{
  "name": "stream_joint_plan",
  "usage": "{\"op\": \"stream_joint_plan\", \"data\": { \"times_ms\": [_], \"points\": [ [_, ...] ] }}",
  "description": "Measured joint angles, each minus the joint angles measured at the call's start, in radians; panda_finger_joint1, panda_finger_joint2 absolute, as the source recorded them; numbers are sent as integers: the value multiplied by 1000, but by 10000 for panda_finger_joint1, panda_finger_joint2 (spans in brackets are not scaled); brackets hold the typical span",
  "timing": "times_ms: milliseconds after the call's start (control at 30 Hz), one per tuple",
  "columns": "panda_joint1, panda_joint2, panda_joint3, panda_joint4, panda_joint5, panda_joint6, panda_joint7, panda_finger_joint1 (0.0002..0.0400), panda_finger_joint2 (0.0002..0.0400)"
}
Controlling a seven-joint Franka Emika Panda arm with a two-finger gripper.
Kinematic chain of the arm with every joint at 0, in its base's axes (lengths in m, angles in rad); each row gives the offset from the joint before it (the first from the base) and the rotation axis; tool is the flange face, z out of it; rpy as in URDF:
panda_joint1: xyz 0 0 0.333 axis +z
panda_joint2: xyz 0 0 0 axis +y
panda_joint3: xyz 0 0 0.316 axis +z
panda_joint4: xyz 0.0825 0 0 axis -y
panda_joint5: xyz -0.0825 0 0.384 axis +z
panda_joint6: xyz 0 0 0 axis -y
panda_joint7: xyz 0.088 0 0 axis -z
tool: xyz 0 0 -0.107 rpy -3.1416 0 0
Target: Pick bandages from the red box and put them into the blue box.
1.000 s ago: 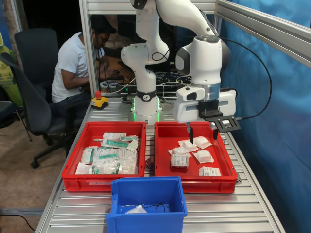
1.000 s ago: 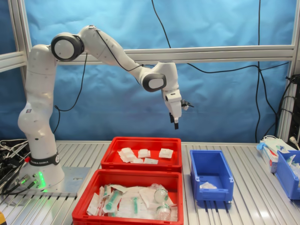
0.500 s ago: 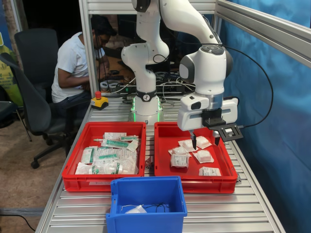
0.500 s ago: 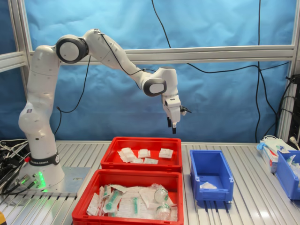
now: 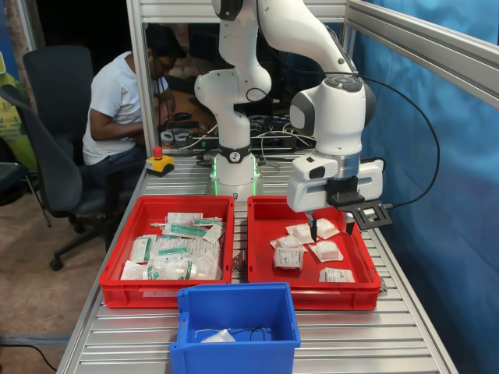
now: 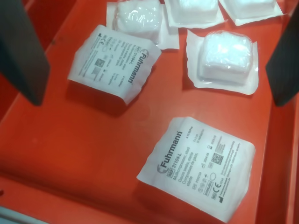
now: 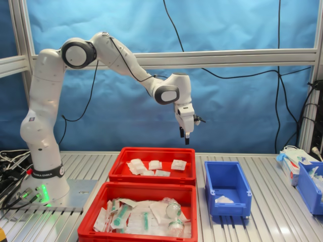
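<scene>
The red box holds several white bandages; it is the far tray in the second exterior view, where the bandages also show. My gripper is open and empty, hovering above the bandages. In the wrist view the open gripper spans two flat printed pouches, with a puffy pouch beyond. The blue box stands in front of the trays and holds one white pouch; it also shows in the second exterior view.
A twin red tray full of green-marked packets sits beside the red box. The robot base and a red stop button are behind. A seated person is beyond the table. Another blue bin stands at the second exterior view's right.
The gripper has come down toward the red box and shifted a little over the bandages, still open and empty. Most of the motion was in the first half second. Nothing else moved.
</scene>
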Motion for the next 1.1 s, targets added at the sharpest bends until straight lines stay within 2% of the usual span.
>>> {"op": "stream_joint_plan", "data": {
  "times_ms": [467,867,1100],
  "points": [
    [3,68,0,17,0,0,3,400,400],
    [3,132,0,45,0,0,62,400,400],
    [3,160,0,68,0,0,77,400,400]
  ]
}}
